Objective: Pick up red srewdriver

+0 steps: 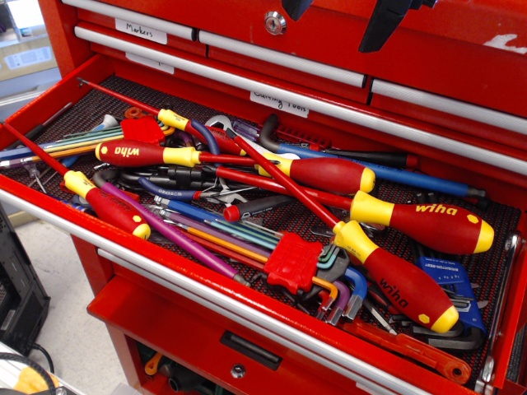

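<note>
The red srewdriver (424, 226) lies in the open drawer at the right. It has a thick red handle with yellow "wiha" lettering, a yellow collar and a yellow end cap, and its red shaft runs left under other tools. A slightly slimmer red-and-yellow "wiha" screwdriver (395, 278) lies just in front of it, angled across. My gripper (339, 12) shows only as two dark fingertips at the top edge, spread apart and empty. It is well above and behind the drawer.
The drawer (206, 288) of the red tool chest is packed with tools. They include a smaller red screwdriver without lettering (329, 174), another "wiha" one (136, 153), a red hex key holder (292, 262), a blue key set (449, 284) and wrenches. Closed drawers (280, 62) stand behind.
</note>
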You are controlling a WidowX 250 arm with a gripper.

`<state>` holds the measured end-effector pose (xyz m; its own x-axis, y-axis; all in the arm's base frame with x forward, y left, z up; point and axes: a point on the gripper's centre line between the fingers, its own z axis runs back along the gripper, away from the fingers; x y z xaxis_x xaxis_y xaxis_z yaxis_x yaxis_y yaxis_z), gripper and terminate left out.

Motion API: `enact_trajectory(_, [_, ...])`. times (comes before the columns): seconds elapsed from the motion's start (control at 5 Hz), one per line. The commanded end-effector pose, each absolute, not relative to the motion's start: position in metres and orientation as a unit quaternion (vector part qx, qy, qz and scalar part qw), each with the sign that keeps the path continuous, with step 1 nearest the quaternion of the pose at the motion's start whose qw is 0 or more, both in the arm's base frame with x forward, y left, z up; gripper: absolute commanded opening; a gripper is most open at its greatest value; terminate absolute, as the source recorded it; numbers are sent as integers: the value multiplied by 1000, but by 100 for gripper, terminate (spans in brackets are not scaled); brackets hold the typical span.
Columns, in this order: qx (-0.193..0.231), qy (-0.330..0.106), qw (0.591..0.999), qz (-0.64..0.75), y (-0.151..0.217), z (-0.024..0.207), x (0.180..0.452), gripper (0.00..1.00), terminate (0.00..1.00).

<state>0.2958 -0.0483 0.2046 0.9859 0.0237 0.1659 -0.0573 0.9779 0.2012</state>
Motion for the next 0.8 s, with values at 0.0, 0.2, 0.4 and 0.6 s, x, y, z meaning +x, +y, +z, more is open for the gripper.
enact_trajectory(0.0, [103, -82, 991, 20, -48, 205, 296, 100, 0])
enact_trajectory(0.2, [107, -72, 981, 145, -72, 199, 298, 100, 0])
enact_trajectory(0.4, [120, -104, 950, 270, -97, 182, 298, 100, 0])
enact_trajectory(0.6, [65, -108, 910, 394, -107, 156, 305, 100, 0])
